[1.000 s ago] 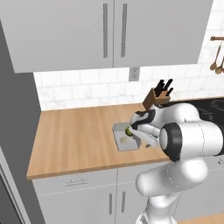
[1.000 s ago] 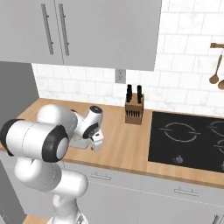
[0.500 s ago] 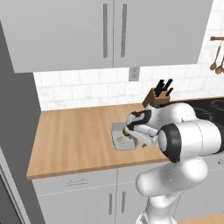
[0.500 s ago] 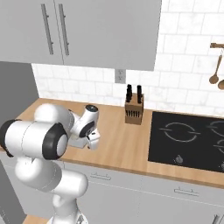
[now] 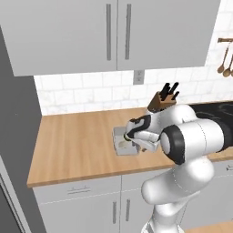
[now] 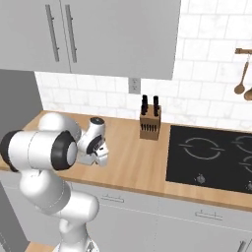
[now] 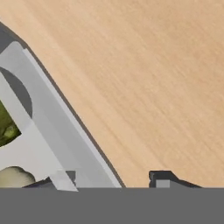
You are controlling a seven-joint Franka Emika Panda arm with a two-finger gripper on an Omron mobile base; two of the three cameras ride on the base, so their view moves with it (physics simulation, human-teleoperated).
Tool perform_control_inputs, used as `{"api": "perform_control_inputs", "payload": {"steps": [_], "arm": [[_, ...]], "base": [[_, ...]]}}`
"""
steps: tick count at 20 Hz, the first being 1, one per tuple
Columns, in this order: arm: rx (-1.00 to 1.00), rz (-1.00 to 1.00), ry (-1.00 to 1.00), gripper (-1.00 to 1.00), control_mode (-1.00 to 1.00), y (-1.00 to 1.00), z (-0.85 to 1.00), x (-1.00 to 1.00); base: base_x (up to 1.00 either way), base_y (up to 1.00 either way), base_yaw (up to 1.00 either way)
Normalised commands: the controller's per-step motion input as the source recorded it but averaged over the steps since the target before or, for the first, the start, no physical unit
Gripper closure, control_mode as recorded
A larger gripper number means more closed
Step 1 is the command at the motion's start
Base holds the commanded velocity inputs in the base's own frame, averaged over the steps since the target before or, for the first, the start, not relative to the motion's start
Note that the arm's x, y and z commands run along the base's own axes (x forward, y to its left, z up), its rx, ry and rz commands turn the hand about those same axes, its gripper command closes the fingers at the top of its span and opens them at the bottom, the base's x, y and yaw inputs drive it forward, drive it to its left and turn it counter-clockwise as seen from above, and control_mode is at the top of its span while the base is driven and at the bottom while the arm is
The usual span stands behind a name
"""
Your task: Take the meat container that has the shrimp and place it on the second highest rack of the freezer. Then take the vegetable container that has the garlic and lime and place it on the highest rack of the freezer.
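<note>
The rectangular grey tray (image 5: 122, 142) is half covered by the white arm; the dark green lime (image 7: 6, 127) is cut off at the hand view's left edge.

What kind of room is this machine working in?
It looks like a home kitchen, computer-rendered. A wooden counter runs under grey wall cabinets, with a black cooktop set into it, a knife block by the tiled wall, and wooden spoons hanging nearby.

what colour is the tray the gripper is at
Pale grey tray, clearest in the hand view.
</note>
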Motion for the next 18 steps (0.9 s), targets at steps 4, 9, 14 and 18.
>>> {"api": "perform_control_inputs", "payload": {"steps": [4, 9, 14, 18], "arm": [[0.00, 0.02, 0.00, 1.00, -1.00, 0.42, -0.32, 0.00], [0.00, 0.03, -0.02, 1.00, -1.00, 0.21, -0.02, -0.12], [0.00, 0.01, -0.22, 1.00, -1.00, -0.12, 0.37, -0.75], [0.00, 0.04, -0.29, 1.00, -1.00, -0.26, 0.51, -0.74]], "base": [[0.00, 0.00, 0.00], [0.00, 0.00, 0.00], [0.00, 0.00, 0.00], [0.00, 0.00, 0.00]]}}
